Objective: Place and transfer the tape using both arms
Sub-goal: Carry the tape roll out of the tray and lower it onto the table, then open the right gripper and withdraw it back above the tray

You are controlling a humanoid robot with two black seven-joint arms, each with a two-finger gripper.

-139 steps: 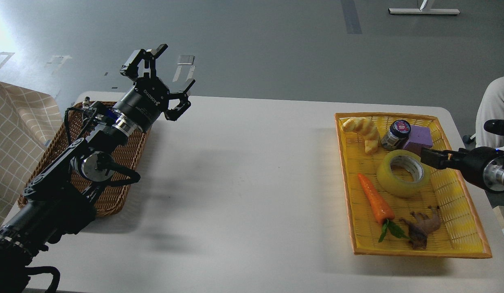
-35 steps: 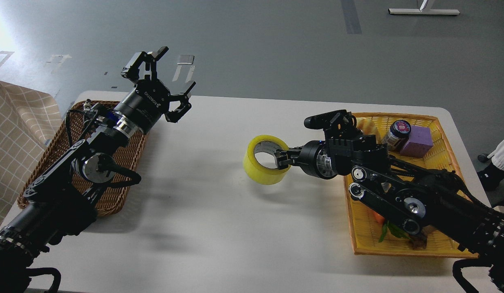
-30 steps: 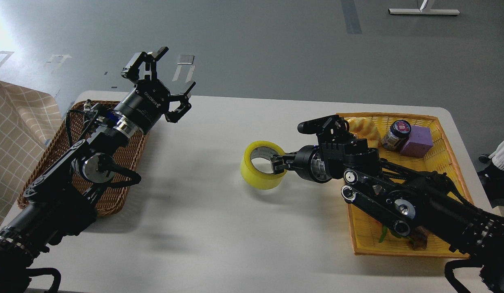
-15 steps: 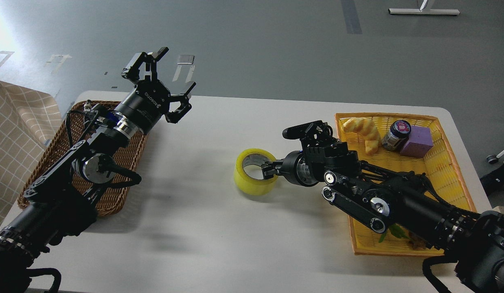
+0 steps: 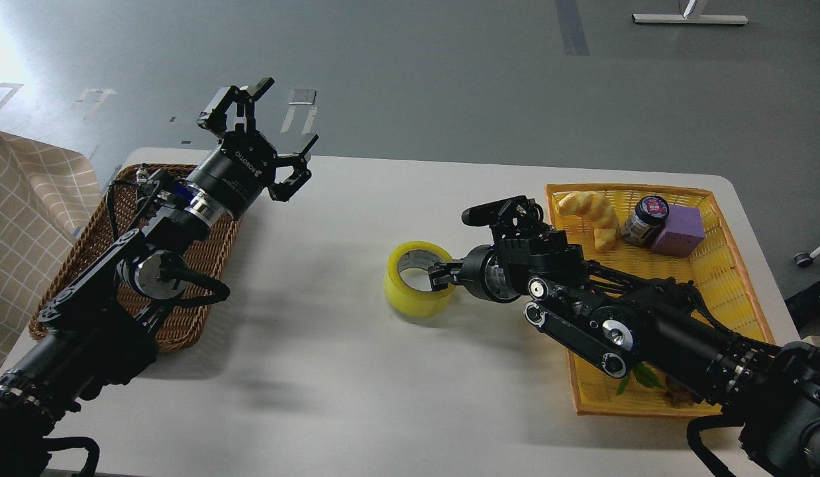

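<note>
Gripping the packing tape roll [image 5: 418, 286] by its near wall, the right gripper [image 5: 439, 279] sets it mid-table; the left gripper [image 5: 261, 136], spread wide, must reach there.

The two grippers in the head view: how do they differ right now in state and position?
The left gripper is open and empty, its fingers spread, while the right gripper is shut on the tape. The left one is raised by the wicker basket at the table's left end; the right one is low at mid-table, beside the yellow tray. Both are black.
</note>
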